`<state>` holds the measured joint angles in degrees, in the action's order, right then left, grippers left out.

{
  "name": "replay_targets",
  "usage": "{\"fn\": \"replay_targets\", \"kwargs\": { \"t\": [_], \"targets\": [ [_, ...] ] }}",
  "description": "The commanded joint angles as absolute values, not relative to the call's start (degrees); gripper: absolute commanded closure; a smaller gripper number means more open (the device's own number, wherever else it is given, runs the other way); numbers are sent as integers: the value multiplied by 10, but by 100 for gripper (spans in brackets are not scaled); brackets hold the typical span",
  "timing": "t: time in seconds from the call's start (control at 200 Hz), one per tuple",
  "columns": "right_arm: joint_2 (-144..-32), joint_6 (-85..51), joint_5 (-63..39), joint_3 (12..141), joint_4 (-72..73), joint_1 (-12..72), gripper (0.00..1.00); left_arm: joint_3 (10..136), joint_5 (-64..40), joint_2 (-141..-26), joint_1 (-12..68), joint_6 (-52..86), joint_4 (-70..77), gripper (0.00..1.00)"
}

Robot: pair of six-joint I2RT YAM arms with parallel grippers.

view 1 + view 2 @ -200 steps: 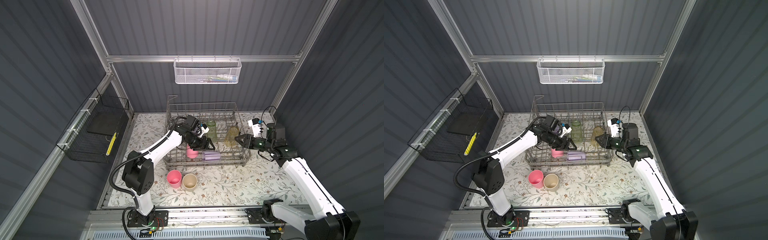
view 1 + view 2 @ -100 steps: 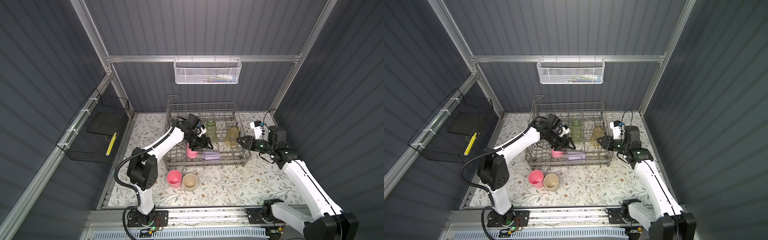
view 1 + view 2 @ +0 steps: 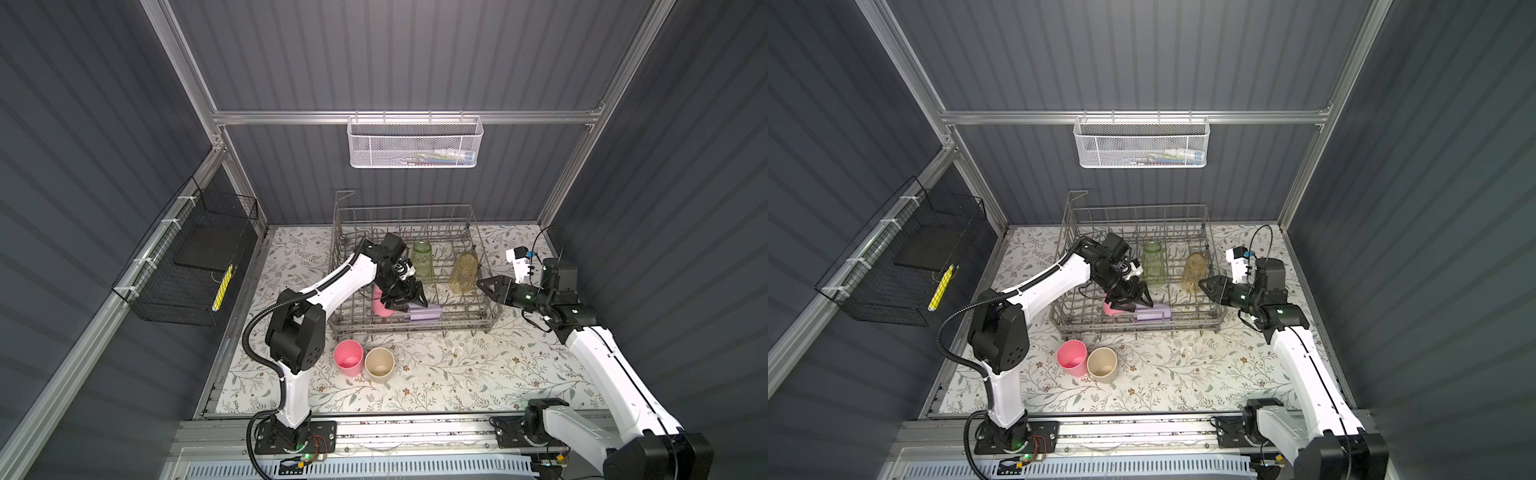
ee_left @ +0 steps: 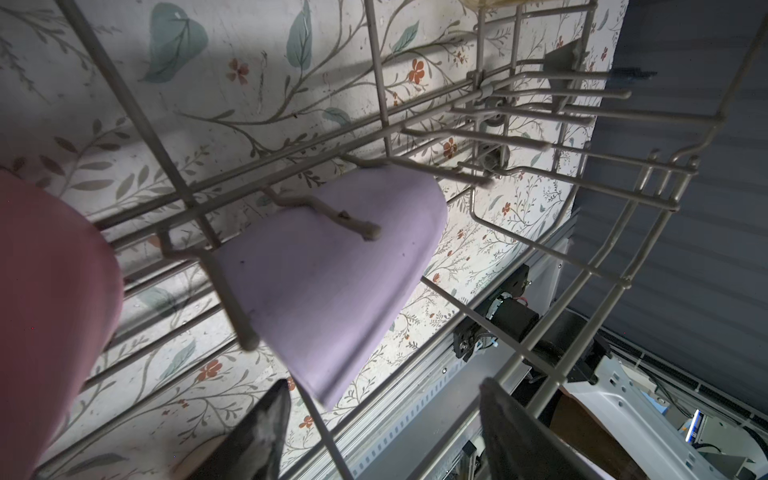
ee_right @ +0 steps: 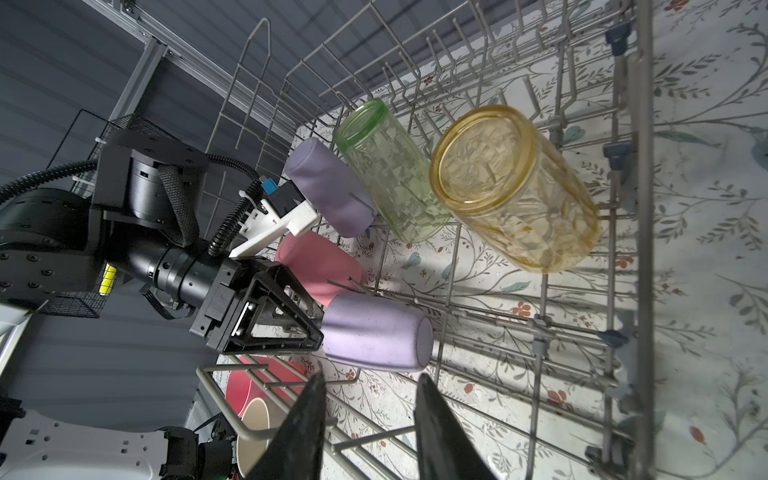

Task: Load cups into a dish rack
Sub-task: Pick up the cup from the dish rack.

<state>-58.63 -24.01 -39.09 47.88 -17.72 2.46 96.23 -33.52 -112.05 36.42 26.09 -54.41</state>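
Little has shifted: my left claw (image 3: 409, 303) stays spread and empty, the lilac cup (image 3: 426, 311) lying just ahead in the rack (image 3: 457, 324), my right claw (image 3: 484, 286) likewise, so the pink cup (image 3: 348, 357) and beige cup (image 3: 379, 363) still wait.

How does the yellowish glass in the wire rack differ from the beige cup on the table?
The clear amber glass tumbler is see-through and patterned; the beige plastic cup is opaque and plain. The tumbler stands inside the grey wire dish rack; the cup sits outside it, mouth up. Both are handleless.
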Motion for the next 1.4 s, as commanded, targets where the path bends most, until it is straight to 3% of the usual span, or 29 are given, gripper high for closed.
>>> {"fn": "replay_targets", "kwargs": {
  "t": [0.0, 0.34, 0.615, 0.911, 1.126, 1.396],
  "targets": [
    [-577, -243, -407, 469, -163, 19, 62, 966, -331, -1130, 374, 282, -544, 30],
    [-577, -248, -420, 455, -150, 12, 62, 925, -302, -1117, 381, 332, -487, 48],
    [-578, -253, -428, 448, -142, 10, 62, 902, -278, -1101, 384, 359, -455, 72],
    [-579, -260, -435, 448, -139, 10, 61, 909, -271, -1081, 384, 371, -446, 85],
    [-581, -264, -440, 452, -136, 10, 61, 914, -274, -1071, 385, 378, -436, 100],
    [-569, -271, -442, 456, -131, 10, 61, 949, -278, -1057, 384, 374, -434, 100]
  ]
}}
